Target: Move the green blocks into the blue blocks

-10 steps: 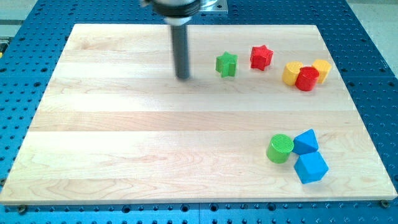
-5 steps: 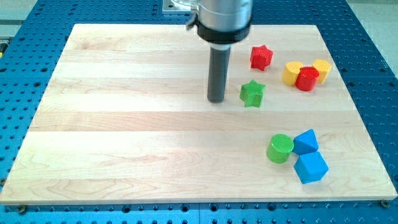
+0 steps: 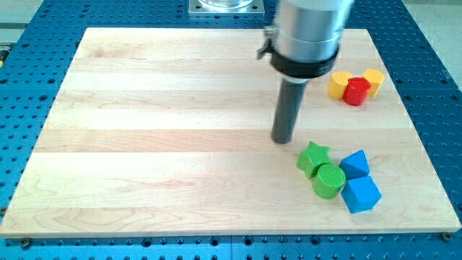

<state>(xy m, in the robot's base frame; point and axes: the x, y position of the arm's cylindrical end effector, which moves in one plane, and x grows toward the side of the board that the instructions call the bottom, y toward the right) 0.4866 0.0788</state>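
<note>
A green star block [image 3: 313, 158] lies at the view's lower right, touching a green cylinder [image 3: 329, 180] just below it. Two blue blocks sit to their right: a blue one [image 3: 354, 165] beside the cylinder and a blue cube-like one [image 3: 360, 194] below it. My tip [image 3: 282, 139] rests on the board just up and left of the green star, a short gap away. The arm's grey body hides the area above the rod, where the red star stood earlier.
At the view's upper right, a yellow block [image 3: 338, 84], a red cylinder [image 3: 356, 92] and another yellow block [image 3: 373, 79] cluster together. The wooden board [image 3: 144, 144] sits on a blue perforated table.
My tip moved right and down the view, and the green star slid down-right until it met the green cylinder. The cylinder shifted slightly down. The red star is now hidden.
</note>
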